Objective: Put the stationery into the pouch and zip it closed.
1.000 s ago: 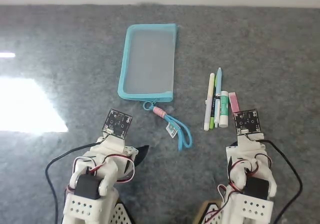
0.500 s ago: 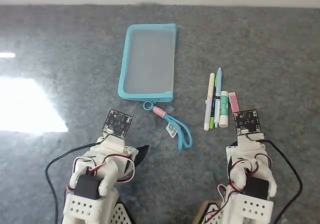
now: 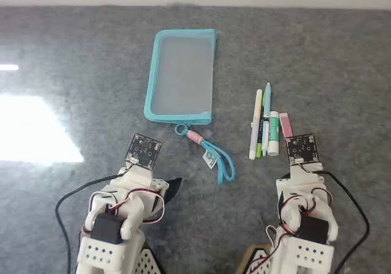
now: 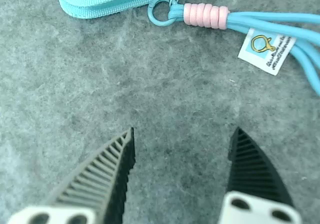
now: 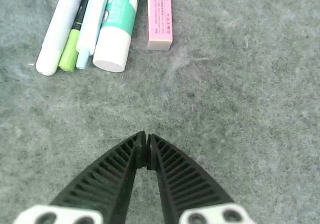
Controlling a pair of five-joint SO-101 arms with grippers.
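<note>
Our left gripper hangs low over the grey table with its jaws spread wide and bare tabletop between them. Just ahead of its fingertips we see the near short end of the teal mesh pouch, lying flat with its length running away from the gripper. A small blue ring hangs from the zipper pull at that near edge. From the ring a cord passes through a pink wrapped collar and becomes a blue strap, which trails ahead and to the right of this gripper. A white tag lies against the strap.

Our right gripper sits with its jaws pressed together, tips meeting, gripping nothing. The stationery lies on the table ahead of it, apart from its tips, in a tight row with every piece pointing away from the gripper. The pink eraser is almost straight ahead. To the left of it lie, in turn, the green-and-white glue stick, a light blue pen, a green-tipped pen and a white pen. The pouch lies well to the left of this gripper and farther ahead, with the strap between it and the row.
</note>
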